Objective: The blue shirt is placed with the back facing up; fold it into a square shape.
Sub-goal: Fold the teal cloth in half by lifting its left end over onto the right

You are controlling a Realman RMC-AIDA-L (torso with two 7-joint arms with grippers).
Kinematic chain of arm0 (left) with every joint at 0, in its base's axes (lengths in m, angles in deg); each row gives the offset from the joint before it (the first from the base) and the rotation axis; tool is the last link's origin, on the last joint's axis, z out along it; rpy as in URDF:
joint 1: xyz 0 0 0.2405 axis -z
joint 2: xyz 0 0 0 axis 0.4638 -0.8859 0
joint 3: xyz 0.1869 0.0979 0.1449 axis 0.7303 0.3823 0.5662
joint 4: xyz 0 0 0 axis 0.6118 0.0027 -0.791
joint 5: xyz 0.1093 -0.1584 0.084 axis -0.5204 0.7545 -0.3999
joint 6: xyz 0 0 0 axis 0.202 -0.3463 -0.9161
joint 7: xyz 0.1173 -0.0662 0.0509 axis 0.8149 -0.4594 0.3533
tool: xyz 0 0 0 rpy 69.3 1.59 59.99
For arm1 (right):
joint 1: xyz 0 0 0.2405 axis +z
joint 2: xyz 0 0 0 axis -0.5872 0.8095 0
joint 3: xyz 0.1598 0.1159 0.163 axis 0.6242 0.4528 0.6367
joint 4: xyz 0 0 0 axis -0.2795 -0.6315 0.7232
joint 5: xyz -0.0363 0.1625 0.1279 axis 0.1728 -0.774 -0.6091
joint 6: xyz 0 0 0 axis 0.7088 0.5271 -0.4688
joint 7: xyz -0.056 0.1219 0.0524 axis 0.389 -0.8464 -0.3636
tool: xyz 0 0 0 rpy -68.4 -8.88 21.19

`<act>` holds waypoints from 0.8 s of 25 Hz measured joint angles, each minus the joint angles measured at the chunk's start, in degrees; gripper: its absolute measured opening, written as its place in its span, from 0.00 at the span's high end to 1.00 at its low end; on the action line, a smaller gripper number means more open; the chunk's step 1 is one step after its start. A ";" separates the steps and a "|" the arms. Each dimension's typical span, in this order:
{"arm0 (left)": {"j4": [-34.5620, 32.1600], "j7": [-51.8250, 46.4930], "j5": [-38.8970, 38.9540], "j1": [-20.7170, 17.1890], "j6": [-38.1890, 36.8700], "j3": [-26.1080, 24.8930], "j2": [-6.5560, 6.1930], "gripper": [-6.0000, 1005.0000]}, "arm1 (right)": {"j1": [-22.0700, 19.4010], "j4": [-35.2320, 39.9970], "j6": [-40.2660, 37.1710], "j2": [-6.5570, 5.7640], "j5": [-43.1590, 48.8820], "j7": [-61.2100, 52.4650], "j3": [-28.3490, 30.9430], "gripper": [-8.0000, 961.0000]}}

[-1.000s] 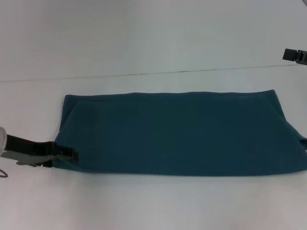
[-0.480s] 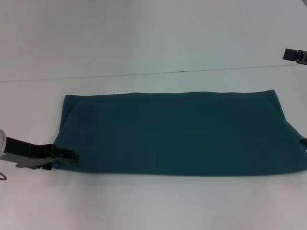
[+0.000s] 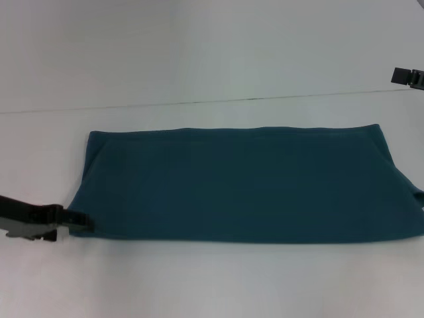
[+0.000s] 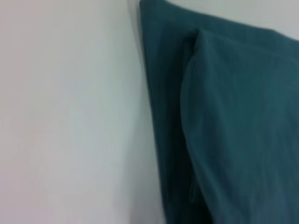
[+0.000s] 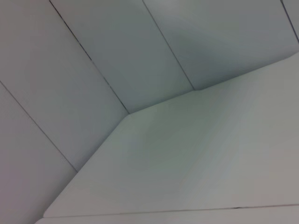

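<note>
Sliding back off the near-left corner of the blue shirt (image 3: 245,182), which lay as a long folded band across the middle of the worktop (image 3: 199,285), the left gripper (image 3: 85,222) now sat just beside the cloth, whether spread or pressed together I cannot tell, suggesting another fold came next, while the right gripper (image 3: 395,75) hung parked at the far right edge.

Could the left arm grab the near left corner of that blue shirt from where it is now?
Probably yes. The left gripper sits low on the table, its tip right at the shirt's near left corner, with nothing between them. The right gripper hangs far off at the right edge.
</note>
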 joint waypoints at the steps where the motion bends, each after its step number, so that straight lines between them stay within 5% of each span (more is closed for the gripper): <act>1: -0.06 -0.29 -0.56 0.00 -0.14 0.09 0.00 0.13 | 0.00 0.00 0.02 -0.01 0.00 -0.01 0.00 0.05; 20: 1.86 -1.07 -1.55 1.91 0.08 3.49 1.01 0.13 | 0.01 0.32 0.07 -0.08 -0.06 -0.10 0.07 0.05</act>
